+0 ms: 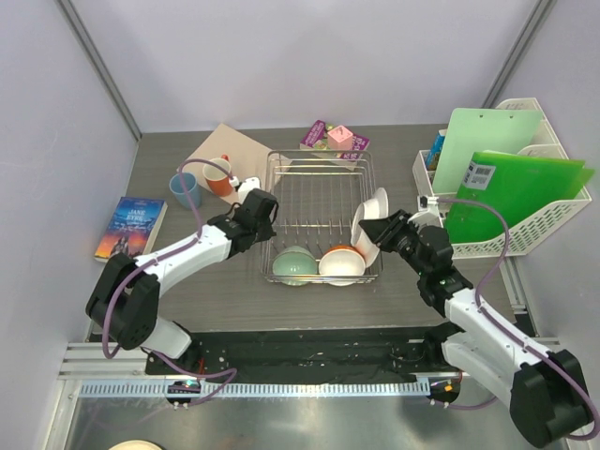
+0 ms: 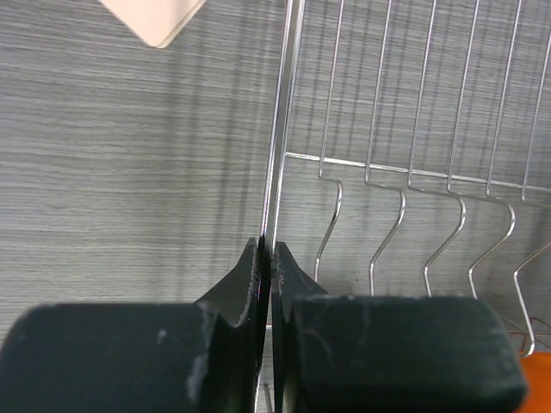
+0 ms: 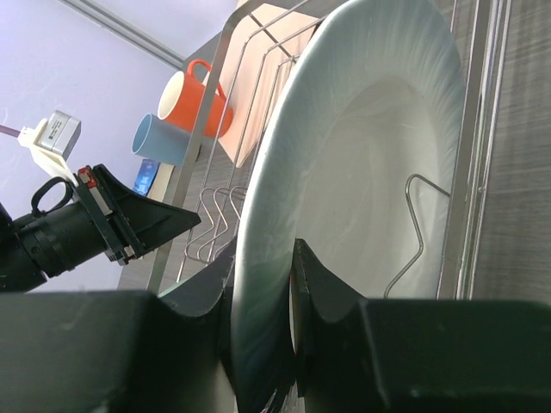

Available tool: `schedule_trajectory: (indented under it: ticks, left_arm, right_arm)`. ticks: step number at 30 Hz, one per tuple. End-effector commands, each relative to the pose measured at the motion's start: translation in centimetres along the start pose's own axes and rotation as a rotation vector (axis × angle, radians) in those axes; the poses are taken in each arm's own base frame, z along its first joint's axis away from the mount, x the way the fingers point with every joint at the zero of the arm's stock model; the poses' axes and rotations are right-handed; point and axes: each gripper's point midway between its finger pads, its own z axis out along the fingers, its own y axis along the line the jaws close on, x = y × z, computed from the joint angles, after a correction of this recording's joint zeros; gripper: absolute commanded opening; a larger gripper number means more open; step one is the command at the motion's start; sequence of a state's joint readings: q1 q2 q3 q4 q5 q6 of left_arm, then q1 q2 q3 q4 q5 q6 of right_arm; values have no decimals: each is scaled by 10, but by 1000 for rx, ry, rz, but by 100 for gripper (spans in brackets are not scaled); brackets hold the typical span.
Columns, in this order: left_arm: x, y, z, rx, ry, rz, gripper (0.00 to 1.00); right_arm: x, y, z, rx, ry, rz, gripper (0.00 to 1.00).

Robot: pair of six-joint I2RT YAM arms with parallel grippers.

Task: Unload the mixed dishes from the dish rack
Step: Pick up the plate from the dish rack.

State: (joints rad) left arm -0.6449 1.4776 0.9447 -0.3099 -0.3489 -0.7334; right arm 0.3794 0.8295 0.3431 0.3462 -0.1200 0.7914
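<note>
Dish rack [image 1: 319, 153]: centre of tabletop [image 1: 216, 291].
Left hand [image 2: 267, 251]: closed on the rack's left rim wire.
Right hand [image 3: 265, 258]: clamped on white plate [image 3: 370, 129], upright at the rack's right end.
Green bowl [image 1: 293, 264], cream bowl [image 1: 341, 263]: inside, near end.
Orange mug [image 1: 220, 176], blue cup [image 1: 184, 189]: tabletop, left of rack.

"JANE EYRE" on blue book [image 1: 130, 228]

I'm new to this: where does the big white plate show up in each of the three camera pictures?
Top external: the white plate stands on edge at the rack's right end, pinched by the right gripper.
Left wrist: not in it.
Right wrist: the plate fills the middle, its rim between the fingers.
Shared landmark: the dish rack, whose wires show in all three.
</note>
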Motion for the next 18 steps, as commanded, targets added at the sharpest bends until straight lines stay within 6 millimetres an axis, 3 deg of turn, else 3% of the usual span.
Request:
schedule_trajectory:
  ticks: [1,2,4,8,12,18]
  left_arm:
    - [21,-15,-1,53,67,-30,0]
    - [22,-14,0,48,71,-35,0]
    - [25,-14,2,42,81,-37,0]
    - [31,-12,8,21,99,-38,0]
    - [32,-12,10,16,104,-41,0]
    - [34,-13,13,14,114,-44,0]
  right_arm:
    - [-41,73,8,-274,-95,94,1]
    - [-36,69,12,-280,-85,109,1]
    - [-34,78,7,-356,-62,194,1]
    - [-62,122,-19,-589,-117,277,1]
    - [-86,159,-40,-707,-132,281,1]
    - [-104,189,-59,-774,-136,260,1]
